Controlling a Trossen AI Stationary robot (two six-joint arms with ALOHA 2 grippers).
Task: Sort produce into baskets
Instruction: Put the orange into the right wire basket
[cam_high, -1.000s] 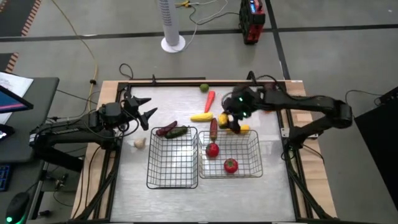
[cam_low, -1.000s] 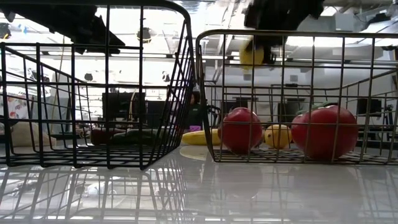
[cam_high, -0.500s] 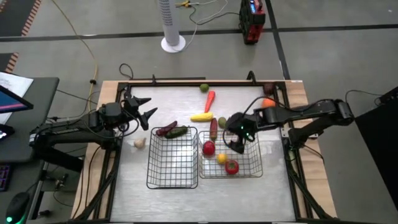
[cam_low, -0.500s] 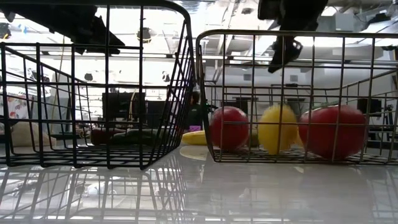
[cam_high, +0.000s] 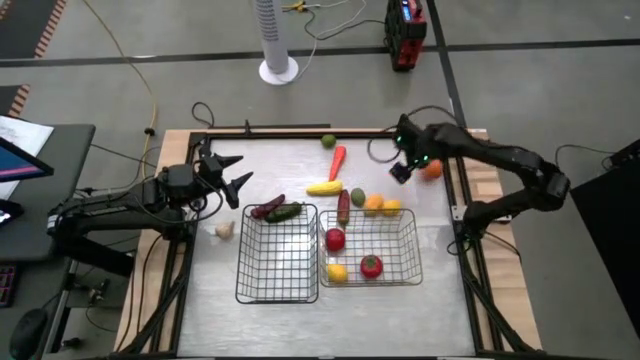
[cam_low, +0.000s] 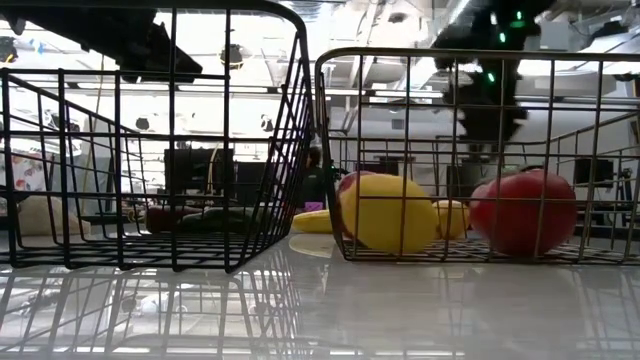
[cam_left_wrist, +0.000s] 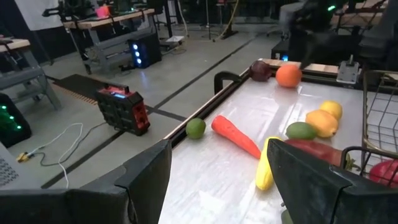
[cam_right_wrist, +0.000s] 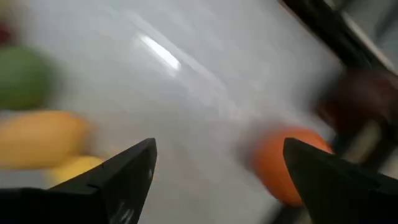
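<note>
Right basket (cam_high: 410, 228) held a lemon (cam_high: 337, 271) and two red fruits (cam_high: 371, 266); left basket (cam_high: 243, 262) empty. Right hand (cam_high: 402, 172) hung at the tabletop's (cam_high: 290, 170) far right, fingers wide, holding nothing, an orange (cam_high: 431, 169) just beside it. Left hand (cam_high: 236, 177) waited at left edge, fingers spread, garlic (cam_high: 224, 229) near.
</note>
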